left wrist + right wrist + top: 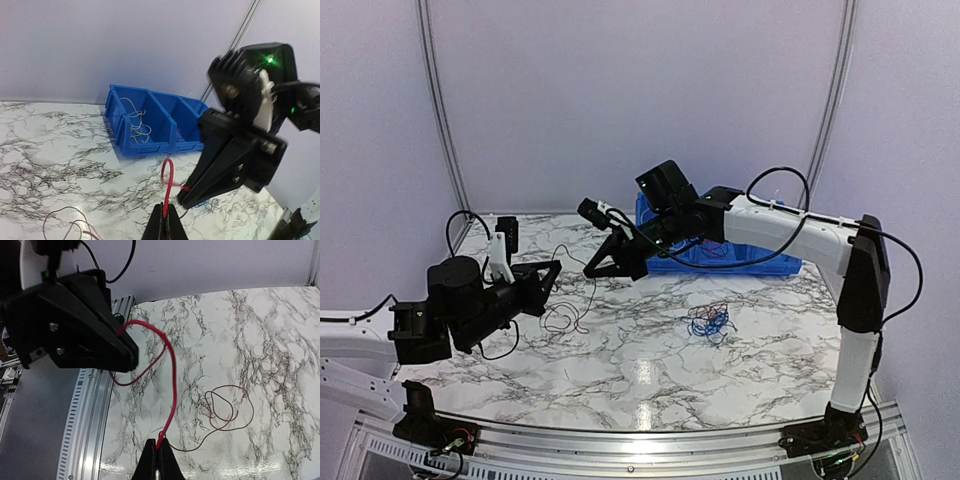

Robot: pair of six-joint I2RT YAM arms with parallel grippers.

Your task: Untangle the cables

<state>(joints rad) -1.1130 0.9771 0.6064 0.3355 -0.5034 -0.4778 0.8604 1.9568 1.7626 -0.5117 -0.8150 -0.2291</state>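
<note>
A thin red wire (170,172) runs in a short arch between my two grippers above the table. My left gripper (165,207) is shut on one part of it, and my right gripper (157,444) is shut on another part (173,375). In the top view the left gripper (557,267) and right gripper (588,272) face each other, with a clear gap between their tips. The wire's dark red slack lies in loops on the marble (227,407), also visible in the top view (565,316). A small bunch of blue and red wires (710,320) lies apart at mid-table.
A blue bin (765,262) with compartments stands at the back; yellow-white wires (136,126) lie in one compartment. A metal rail (90,430) runs along the table's near edge. Straight frame poles rise at the back corners.
</note>
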